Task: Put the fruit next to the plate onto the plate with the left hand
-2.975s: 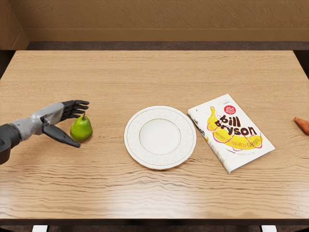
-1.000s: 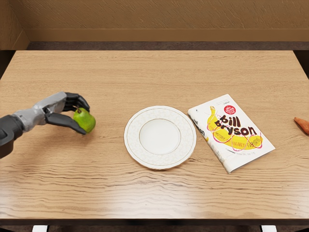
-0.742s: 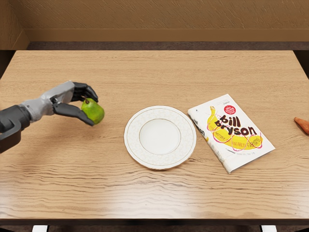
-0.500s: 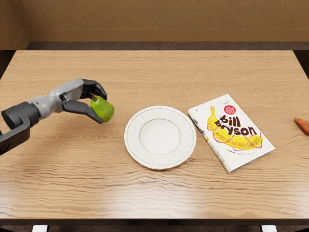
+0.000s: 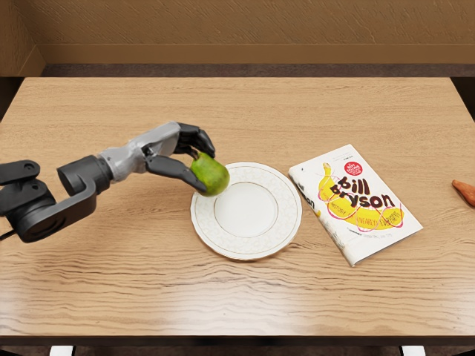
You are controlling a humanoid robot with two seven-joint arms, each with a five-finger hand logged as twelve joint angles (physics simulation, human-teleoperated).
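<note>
Pear (image 5: 211, 175) is gripped in the left hand (image 5: 177, 150). The dark fingers (image 5: 196, 139) curl over its upper side and the thumb presses from below. The fruit is tilted and appears to be held clear of the surface. In the head view it overlaps the left rim of the plate (image 5: 256, 255), short of the centre well.

Status: the grasp and lift are done, and the carry is judged nearly complete. Remaining steps:
1. Advance the pear over the well.
2. Lower it until it rests on the plate.
3. Open the hand and withdraw.

A book (image 5: 358, 204) lies just beside the plate on the right. A small orange item (image 5: 465, 192) sits at the counter (image 5: 237, 297) edge, well apart.
</note>
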